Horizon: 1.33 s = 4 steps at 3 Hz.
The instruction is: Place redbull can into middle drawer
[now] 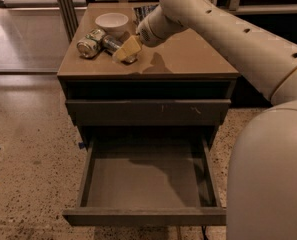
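The redbull can (111, 43) lies on its side on the cabinet top (188, 59), slim and silvery, between a green-and-white can and my gripper. My gripper (127, 50), with its yellowish tip, is down over the can's near end and partly hides that end. The middle drawer (147, 184) is pulled wide open below, with nothing in it, and its plain front panel (144, 217) faces me. My arm reaches in from the upper right.
A stubby green-and-white can (89, 43) lies left of the redbull can. A white bowl (112, 22) stands behind them, and a dark packet (144, 10) lies at the back. A shut drawer front with pale scuffs (148, 112) sits above the open drawer. My upper arm fills the right foreground.
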{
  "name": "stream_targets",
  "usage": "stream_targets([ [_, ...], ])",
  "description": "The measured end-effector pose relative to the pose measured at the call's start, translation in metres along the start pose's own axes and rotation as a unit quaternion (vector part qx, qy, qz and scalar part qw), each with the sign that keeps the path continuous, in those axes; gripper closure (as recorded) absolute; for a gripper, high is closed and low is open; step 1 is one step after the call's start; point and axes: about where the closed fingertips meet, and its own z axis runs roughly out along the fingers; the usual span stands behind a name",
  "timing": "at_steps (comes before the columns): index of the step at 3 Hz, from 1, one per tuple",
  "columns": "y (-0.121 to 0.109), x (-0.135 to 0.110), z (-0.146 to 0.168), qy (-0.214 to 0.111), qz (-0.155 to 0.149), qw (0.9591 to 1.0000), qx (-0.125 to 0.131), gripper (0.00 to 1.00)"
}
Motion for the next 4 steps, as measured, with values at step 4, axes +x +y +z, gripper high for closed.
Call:
stream_targets([
  [4,0.038,-0.021,0.066,0.012,-0.024,0.998,-0.057,0.0],
])
